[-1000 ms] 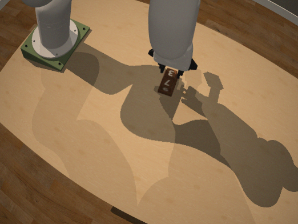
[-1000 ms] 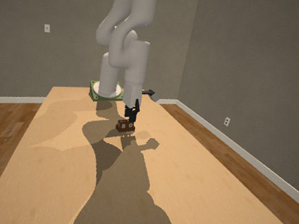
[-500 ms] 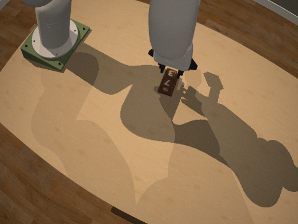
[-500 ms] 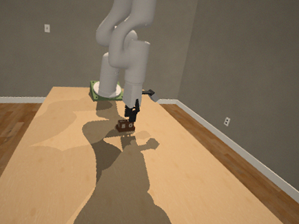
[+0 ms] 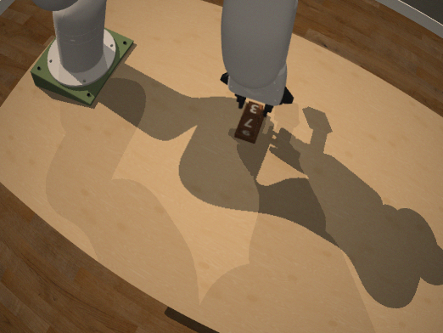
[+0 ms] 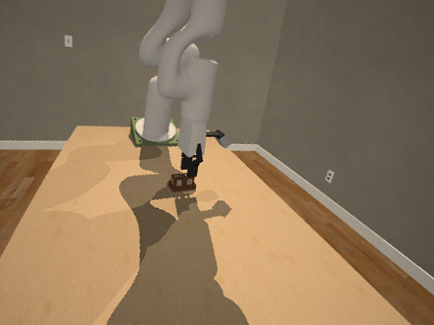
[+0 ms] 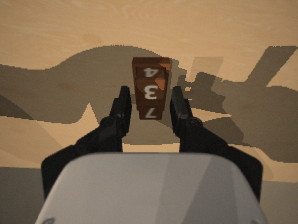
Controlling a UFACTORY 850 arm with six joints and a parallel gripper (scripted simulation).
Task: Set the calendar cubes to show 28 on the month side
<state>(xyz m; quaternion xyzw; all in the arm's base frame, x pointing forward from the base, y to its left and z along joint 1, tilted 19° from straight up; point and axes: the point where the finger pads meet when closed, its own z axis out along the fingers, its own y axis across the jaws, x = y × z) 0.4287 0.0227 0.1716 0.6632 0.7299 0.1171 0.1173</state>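
A long table of pale, light-grained wood (image 5: 127, 221) stands on a floor of darker brown wooden planks (image 5: 25, 293) and carries two things. In the top view, a square green base plate (image 5: 91, 94) holding the foot of the grey arm lies on the table toward ten o'clock. A small dark brown wooden calendar tray (image 5: 238, 132) with its digit cubes rests flat just above the middle, toward one o'clock.
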